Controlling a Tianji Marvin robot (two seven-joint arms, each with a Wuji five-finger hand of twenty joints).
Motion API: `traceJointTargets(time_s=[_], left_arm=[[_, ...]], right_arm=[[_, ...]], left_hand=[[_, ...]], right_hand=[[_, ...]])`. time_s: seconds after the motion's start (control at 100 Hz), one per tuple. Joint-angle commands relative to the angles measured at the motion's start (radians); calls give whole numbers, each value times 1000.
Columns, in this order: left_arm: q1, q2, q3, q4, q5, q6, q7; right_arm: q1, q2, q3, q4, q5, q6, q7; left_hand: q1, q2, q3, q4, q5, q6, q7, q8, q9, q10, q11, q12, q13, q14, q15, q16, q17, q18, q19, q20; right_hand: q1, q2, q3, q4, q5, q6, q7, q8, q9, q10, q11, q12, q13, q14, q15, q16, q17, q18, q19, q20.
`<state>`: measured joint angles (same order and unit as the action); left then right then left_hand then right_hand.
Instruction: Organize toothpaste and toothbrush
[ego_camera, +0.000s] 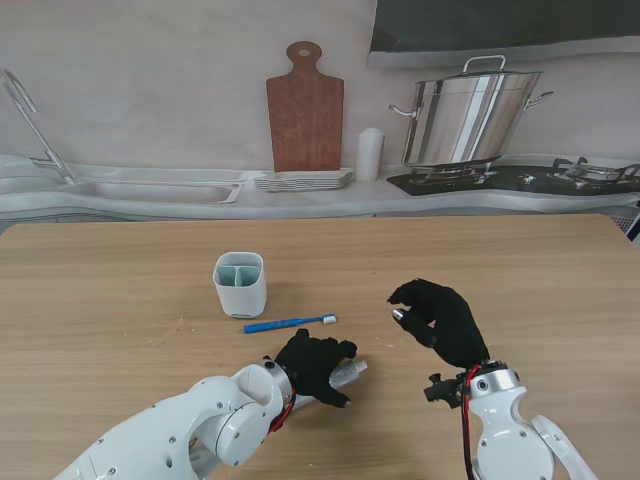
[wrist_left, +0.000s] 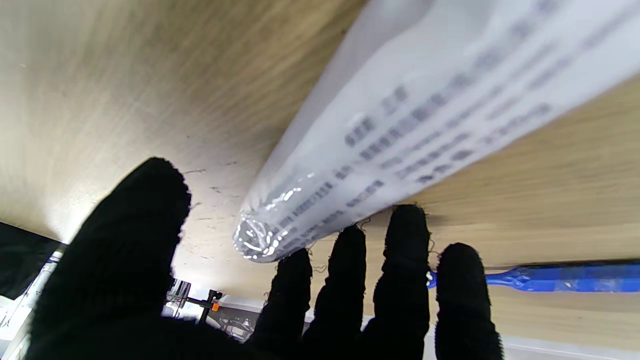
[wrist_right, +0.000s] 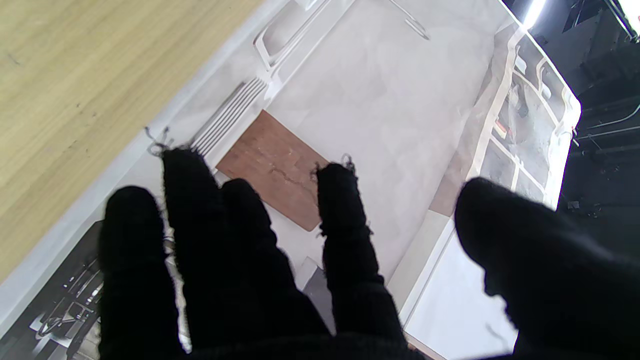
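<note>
Two things on the table (ego_camera: 120, 290) matter to you: the toothpaste tube (wrist_left: 400, 115) under your left hand (ego_camera: 315, 365), and the blue toothbrush (ego_camera: 290, 323) lying flat between that hand and the white divided holder (ego_camera: 240, 284), close to the holder's near side.

Your left hand has its fingers open over the tube; in the left wrist view four fingertips (wrist_left: 405, 240) touch the tube's lower edge near its rounded end while the thumb stands apart on the other side. Treat that as an open hand, not a grip yet: the thumb has not closed on it. Your right hand (ego_camera: 440, 320) hovers off the table with fingers loosely spread and holds nothing.

Watch for these risks:
- Slip on lift. The tube looks glossy and soft, and the fingers sit toward one end. If you raise it before the thumb opposes them, it will likely pivot or squirt out of the grip.
- Knocking the toothbrush. Its bristle end lies just beyond your left fingertips, so a forward sweep toward the holder could push it or roll it away.
- Tipping the holder. It looks light and narrow, so a tube arriving tilted could catch the rim or the divider and shove it over.
</note>
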<state>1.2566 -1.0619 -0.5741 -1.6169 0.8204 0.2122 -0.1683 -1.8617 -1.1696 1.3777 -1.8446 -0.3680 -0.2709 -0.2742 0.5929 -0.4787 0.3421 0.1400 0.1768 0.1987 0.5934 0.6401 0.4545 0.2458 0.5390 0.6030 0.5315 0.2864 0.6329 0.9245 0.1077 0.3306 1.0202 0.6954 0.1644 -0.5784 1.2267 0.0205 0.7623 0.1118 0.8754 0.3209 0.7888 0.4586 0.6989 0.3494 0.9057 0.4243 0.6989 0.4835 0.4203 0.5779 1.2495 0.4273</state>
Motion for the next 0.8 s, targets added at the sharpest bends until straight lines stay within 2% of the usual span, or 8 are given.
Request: traceJointTargets(time_s=[0.0,0.09,0.22,0.3,0.54,0.68,0.74,0.79], left_arm=[[-14,-5,15,17,-18,9,-46],[-35,-5,34,31,-36,17,-61],[-59,-9,49,56,-67,27,-71],[-67,-14,56,73,-74,27,-59],[-86,-25,72,109,-99,22,-39],[-102,-30,87,132,-120,19,-37],[-105,-29,93,133,-115,21,-39],[-99,-28,87,126,-110,27,-39]], right_arm=[[-11,-5,0,-9,-1,1,12],[-11,-5,0,-9,-1,2,13],[-12,-5,2,-9,-1,1,12],[-13,-5,3,-9,-4,0,11],[-12,-5,1,-7,-5,1,13],[-12,-4,1,-7,-4,1,15],[-12,-4,1,-7,-4,0,15],[-12,-4,1,-6,-5,-1,15]], left_hand=[[9,-29,35,34,-44,0,1,9,-24,-2,30,46,11,-39,-68,-48,3,-16,30,21],[29,-47,72,36,-43,-4,14,21,-20,-5,48,61,24,-42,-35,-14,11,-23,69,59],[58,-97,196,35,-44,-24,77,70,1,-26,100,103,83,-73,71,111,72,-71,218,229],[85,-122,265,33,-27,-50,135,110,34,-48,136,127,128,-96,116,151,124,-93,272,280],[147,-162,373,32,38,-136,266,205,110,-96,199,172,235,-132,196,194,262,-144,399,323],[93,-161,350,22,39,-146,281,223,101,-91,194,175,230,-123,183,188,259,-142,401,317],[49,-131,314,17,34,-142,269,225,91,-86,182,173,219,-114,158,174,243,-131,375,301],[21,-108,282,34,33,-141,264,229,87,-79,174,171,209,-99,128,150,223,-108,338,281]], right_hand=[[0,-17,16,-32,18,-30,4,2,7,-31,0,3,16,2,0,16,2,17,13,17],[-1,-18,16,-32,19,-31,4,2,8,-31,0,3,16,4,0,17,2,17,12,17],[-1,-18,16,-32,19,-30,4,2,9,-30,0,3,16,4,-1,17,2,17,12,17],[-1,-17,16,-32,20,-30,4,2,10,-31,0,3,15,4,-1,17,2,17,12,17],[-1,-19,16,-32,21,-32,4,2,10,-31,-1,2,16,4,-1,17,1,19,11,16],[0,-19,16,-32,22,-33,4,1,11,-31,-2,2,18,4,-1,17,2,18,12,16],[-1,-18,16,-32,22,-32,3,1,12,-32,-2,2,18,4,-1,17,2,18,12,16],[0,-20,16,-32,22,-32,3,1,14,-32,-2,2,19,3,-2,17,2,18,12,16]])
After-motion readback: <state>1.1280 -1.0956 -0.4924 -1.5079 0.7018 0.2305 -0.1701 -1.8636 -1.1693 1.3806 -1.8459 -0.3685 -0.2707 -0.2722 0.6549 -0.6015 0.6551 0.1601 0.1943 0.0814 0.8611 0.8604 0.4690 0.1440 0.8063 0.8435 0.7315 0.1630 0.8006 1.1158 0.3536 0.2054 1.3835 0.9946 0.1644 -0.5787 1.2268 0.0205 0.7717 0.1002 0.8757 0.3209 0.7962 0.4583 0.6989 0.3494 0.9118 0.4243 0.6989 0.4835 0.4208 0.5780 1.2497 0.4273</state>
